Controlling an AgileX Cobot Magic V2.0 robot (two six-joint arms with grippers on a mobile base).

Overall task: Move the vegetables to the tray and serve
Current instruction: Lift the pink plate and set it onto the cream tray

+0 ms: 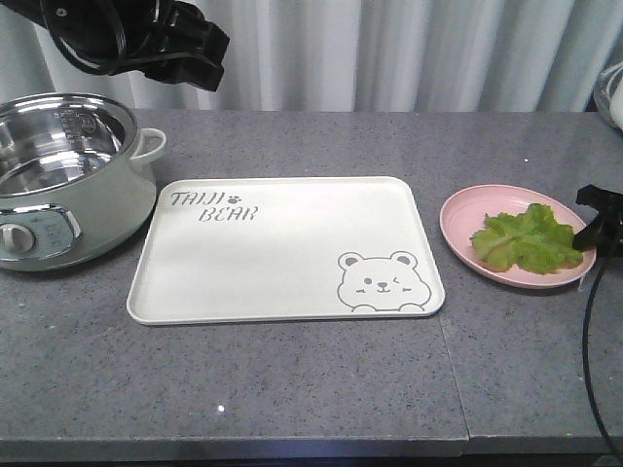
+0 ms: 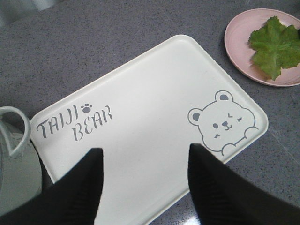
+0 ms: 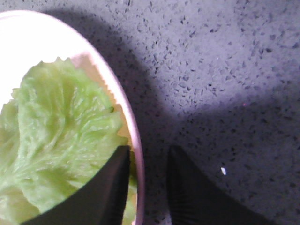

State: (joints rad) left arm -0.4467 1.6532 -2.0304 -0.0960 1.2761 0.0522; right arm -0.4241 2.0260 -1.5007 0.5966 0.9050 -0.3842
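Countertop [image 1: 292, 389]: grey, speckled stone, backed by white curtains [image 1: 389, 49]. Tray [image 1: 282, 243] lies at centre, electric pot [image 1: 58, 165] to its left. Vegetables [image 1: 526, 238] lie on the pink plate [image 1: 462, 219], right of the tray. Left gripper [image 2: 145, 150] hovers above the tray's near edge, jaws wide apart, holding nothing. Right gripper [image 3: 149, 150] is low at the plate's outer rim, fingers narrowly parted astride it, one over the leaves.

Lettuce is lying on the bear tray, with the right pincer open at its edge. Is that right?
No. The lettuce lies on the pink plate, not the bear tray, as the exterior front-facing view shows. The right pincer is open at its edge.
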